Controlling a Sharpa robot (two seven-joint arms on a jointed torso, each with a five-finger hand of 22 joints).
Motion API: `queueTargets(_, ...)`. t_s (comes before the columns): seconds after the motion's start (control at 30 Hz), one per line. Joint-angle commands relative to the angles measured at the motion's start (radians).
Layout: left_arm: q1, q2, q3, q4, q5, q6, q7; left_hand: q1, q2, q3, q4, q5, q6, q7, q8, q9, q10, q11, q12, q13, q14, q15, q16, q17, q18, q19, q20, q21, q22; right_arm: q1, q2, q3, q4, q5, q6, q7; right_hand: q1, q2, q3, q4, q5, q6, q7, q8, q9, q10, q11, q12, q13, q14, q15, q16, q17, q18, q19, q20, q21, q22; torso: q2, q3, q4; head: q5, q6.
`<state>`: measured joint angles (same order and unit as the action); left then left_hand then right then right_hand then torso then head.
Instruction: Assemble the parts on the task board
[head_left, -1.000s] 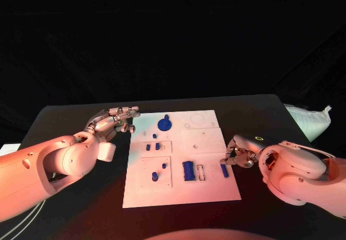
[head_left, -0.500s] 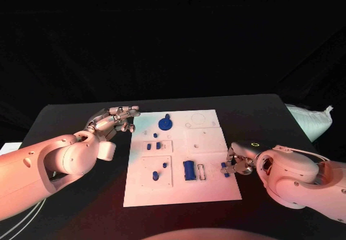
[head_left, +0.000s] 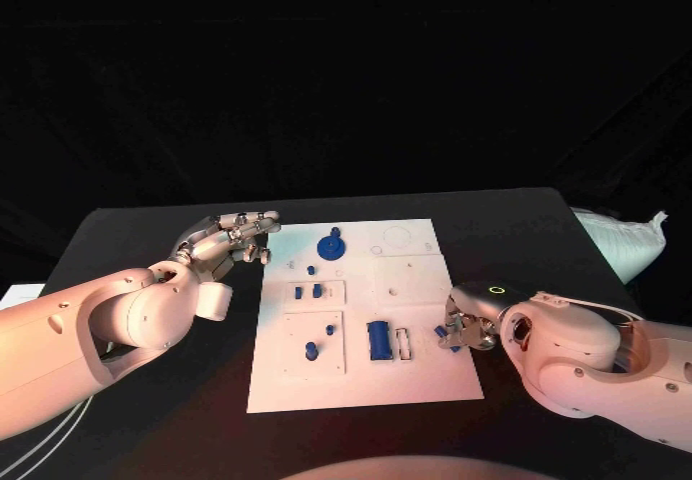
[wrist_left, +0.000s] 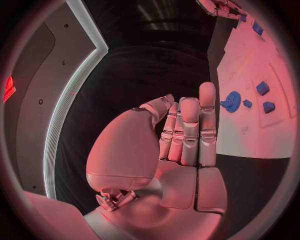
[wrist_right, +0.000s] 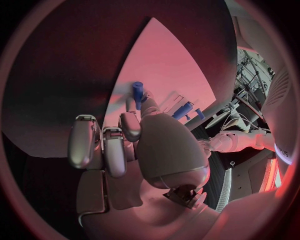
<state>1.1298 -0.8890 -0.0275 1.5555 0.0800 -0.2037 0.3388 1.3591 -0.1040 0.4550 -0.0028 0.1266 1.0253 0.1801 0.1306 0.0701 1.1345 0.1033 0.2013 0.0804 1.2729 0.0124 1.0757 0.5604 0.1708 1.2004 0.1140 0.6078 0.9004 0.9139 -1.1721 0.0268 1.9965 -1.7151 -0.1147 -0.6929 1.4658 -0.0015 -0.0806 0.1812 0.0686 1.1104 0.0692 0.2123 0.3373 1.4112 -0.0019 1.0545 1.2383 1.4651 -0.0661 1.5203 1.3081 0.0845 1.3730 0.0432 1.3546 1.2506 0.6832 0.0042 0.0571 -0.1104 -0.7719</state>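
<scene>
Two robot hands: right (head_left: 464, 327) pinching blue peg (wrist_right: 137, 92), shifted inward over board's (head_left: 361, 385) edge; left (head_left: 228, 238) unchanged, fingers apart.

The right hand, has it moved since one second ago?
Yes. The right hand, pinching a blue part, has slid along the task board right edge toward the robot.

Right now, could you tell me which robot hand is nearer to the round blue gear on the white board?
Left. The left robot hand hovers just off the board's edge, beside the gear. The right robot hand is at the opposite edge, farther down, pinching a small blue peg.
</scene>
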Motion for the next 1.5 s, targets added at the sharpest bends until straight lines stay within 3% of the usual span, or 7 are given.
queueTargets(0.03,0.000,0.001,0.001,0.001,-0.003,0.018,0.007,0.002,-0.002,-0.005,-0.002,0.003,-0.009,0.000,0.005,-0.001,-0.006,0.000,0.004,-0.001,-0.007,0.004,-0.004,-0.001,0.011,0.003,0.002,-0.005,-0.001,-0.017,0.012,-0.007,-0.009,-0.082,0.065,-0.037,0.079,0.026,0.027,-0.019,-0.010,0.008,-0.004,-0.011,-0.005,0.002,-0.012,0.003,0.003,0.087,-0.010,0.005,0.169,-0.011,0.003,-0.005,0.000,0.002,0.000,0.0000,0.0003,0.000,0.000)
queueTargets(0.23,0.000,0.001,0.001,0.001,-0.003,0.018,0.007,0.002,-0.002,-0.005,-0.002,0.003,-0.009,0.000,0.005,-0.001,-0.006,0.000,0.004,-0.001,-0.007,0.004,-0.004,-0.001,0.011,0.003,0.002,-0.005,-0.001,-0.027,0.030,-0.007,-0.013,-0.116,0.065,-0.033,0.119,0.040,0.085,-0.053,0.005,0.021,-0.005,-0.018,-0.007,0.007,-0.013,0.014,0.013,0.088,-0.011,0.009,0.177,-0.012,0.007,-0.007,0.004,0.009,0.000,-0.0002,0.0004,0.001,-0.002)
queueTargets(0.6,0.000,0.002,0.001,0.000,-0.003,0.018,0.007,0.002,-0.002,-0.005,-0.002,0.003,-0.009,0.000,0.005,-0.001,-0.006,0.000,0.004,-0.001,-0.007,0.004,-0.004,-0.001,0.011,0.003,0.002,-0.005,-0.001,-0.031,0.039,-0.007,-0.007,-0.098,0.015,-0.030,0.081,0.027,0.146,-0.055,0.063,0.019,-0.003,-0.036,-0.009,0.011,-0.010,0.015,0.017,0.089,-0.008,0.009,0.179,-0.014,0.010,-0.005,0.008,0.016,0.000,-0.0001,0.0006,0.002,-0.001)
queueTargets(0.97,-0.001,0.002,0.001,0.000,-0.003,0.019,0.006,0.002,-0.002,-0.005,-0.002,0.003,-0.009,0.000,0.005,-0.001,-0.006,0.000,0.004,-0.001,-0.007,0.004,-0.004,-0.001,0.011,0.003,0.002,-0.005,-0.001,-0.029,0.024,-0.004,0.025,0.099,-0.143,0.005,-0.006,-0.020,0.257,-0.021,0.166,0.016,-0.002,-0.059,-0.007,0.027,-0.008,0.053,0.048,0.091,-0.007,0.014,0.190,-0.016,0.018,-0.003,0.016,0.030,0.000,-0.0001,0.0000,0.004,-0.001)
queueTargets(1.23,-0.001,0.003,0.001,-0.001,-0.003,0.017,0.006,0.002,-0.002,-0.005,-0.002,0.003,-0.009,0.000,0.005,-0.001,-0.006,0.000,0.004,-0.001,-0.007,0.004,-0.004,-0.001,0.011,0.003,0.002,-0.005,-0.001,-0.027,0.018,-0.003,0.051,0.253,-0.234,0.036,-0.057,-0.035,0.305,0.007,0.156,0.018,0.000,-0.066,-0.003,0.036,-0.008,0.075,0.067,0.092,-0.006,0.018,0.196,-0.017,0.022,-0.003,0.020,0.035,0.000,0.0004,0.0004,0.007,-0.002)
queueTargets(1.5,-0.002,0.003,0.001,0.000,-0.003,0.016,0.006,0.002,-0.002,-0.005,-0.002,0.003,-0.009,0.000,0.005,-0.001,-0.006,0.000,0.004,-0.001,-0.007,0.004,-0.004,-0.001,0.011,0.003,0.002,-0.005,-0.001,-0.026,0.023,-0.003,0.051,0.315,-0.234,0.037,-0.094,-0.050,0.326,0.026,0.155,0.022,-0.001,-0.068,0.000,0.038,-0.008,0.078,0.071,0.092,-0.006,0.018,0.197,-0.016,0.021,-0.003,0.019,0.035,0.000,-0.0004,0.0002,0.010,-0.004)
